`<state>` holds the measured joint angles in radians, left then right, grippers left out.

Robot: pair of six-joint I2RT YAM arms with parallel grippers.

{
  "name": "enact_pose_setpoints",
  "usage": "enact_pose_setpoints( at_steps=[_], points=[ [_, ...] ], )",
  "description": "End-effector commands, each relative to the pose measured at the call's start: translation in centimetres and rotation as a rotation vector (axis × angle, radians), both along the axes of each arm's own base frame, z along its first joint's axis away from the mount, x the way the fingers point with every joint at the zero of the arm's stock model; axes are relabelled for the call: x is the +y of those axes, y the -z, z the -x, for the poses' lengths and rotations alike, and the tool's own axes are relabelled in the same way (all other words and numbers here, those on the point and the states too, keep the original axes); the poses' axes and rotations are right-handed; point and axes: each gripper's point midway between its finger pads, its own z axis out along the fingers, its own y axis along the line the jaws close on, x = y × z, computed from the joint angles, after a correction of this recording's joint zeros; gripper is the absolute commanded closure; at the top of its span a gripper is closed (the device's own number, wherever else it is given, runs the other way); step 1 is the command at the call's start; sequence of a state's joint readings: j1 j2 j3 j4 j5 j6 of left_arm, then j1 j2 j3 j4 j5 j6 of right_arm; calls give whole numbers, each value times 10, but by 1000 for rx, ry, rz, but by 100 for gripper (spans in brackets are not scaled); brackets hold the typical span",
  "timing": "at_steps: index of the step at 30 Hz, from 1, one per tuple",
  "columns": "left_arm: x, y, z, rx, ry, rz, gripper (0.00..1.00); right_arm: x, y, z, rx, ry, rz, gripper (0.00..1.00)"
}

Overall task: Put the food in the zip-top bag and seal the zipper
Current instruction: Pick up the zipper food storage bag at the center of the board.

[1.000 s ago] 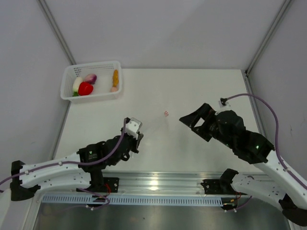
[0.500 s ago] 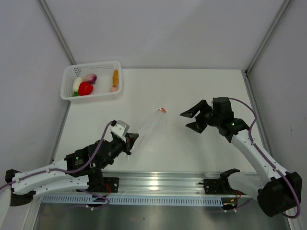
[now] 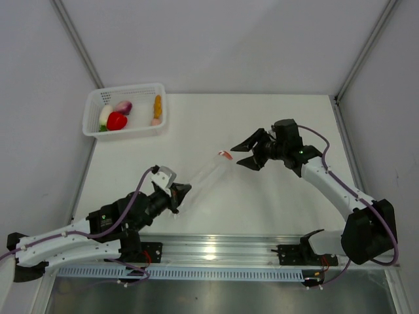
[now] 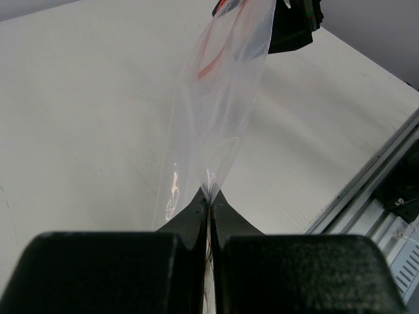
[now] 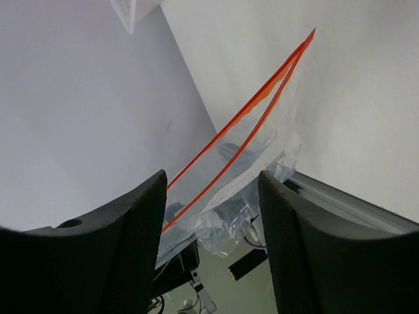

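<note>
My left gripper (image 3: 180, 195) is shut on the bottom corner of the clear zip-top bag (image 3: 204, 175) and holds it up, stretched toward the right arm. In the left wrist view (image 4: 211, 196) the film (image 4: 222, 111) rises from the closed jaws. The orange-red zipper (image 3: 225, 155) is at the bag's far end; in the right wrist view its two strips (image 5: 249, 124) stand apart, the mouth open. My right gripper (image 3: 241, 156) is open, its fingers either side of the mouth (image 5: 211, 196), not touching. The food, a red one (image 3: 116, 120), a white-green one (image 3: 105, 116), a purple one (image 3: 124, 106) and an orange one (image 3: 157, 104), lies in the basket.
The white slotted basket (image 3: 124, 131) stands at the table's far left corner. An aluminium rail (image 3: 216, 252) runs along the near edge by the arm bases. Grey walls enclose the table on three sides.
My right gripper moved left toward the bag's mouth and now straddles it. My left gripper stayed shut on the bag, which stayed stretched toward the right arm.
</note>
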<state>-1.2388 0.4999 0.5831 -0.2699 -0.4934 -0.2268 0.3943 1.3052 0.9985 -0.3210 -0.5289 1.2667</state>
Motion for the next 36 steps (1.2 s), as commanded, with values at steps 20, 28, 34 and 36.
enact_pose_setpoints(
  at_steps=[20, 28, 34, 36],
  points=[
    [-2, -3, 1, -20, 12, 15, 99, 30, -2, 20, -14, -67, -45, 51],
    [-5, -6, 1, -25, 22, 15, 99, 55, -9, 30, -17, -161, -90, 59],
    [-6, -7, 1, -25, 25, 12, 99, 66, -6, 37, -14, -196, -99, 85],
    [-8, -5, 3, -20, 39, 9, 99, 66, -9, 36, -32, -203, -104, 100]
  ],
)
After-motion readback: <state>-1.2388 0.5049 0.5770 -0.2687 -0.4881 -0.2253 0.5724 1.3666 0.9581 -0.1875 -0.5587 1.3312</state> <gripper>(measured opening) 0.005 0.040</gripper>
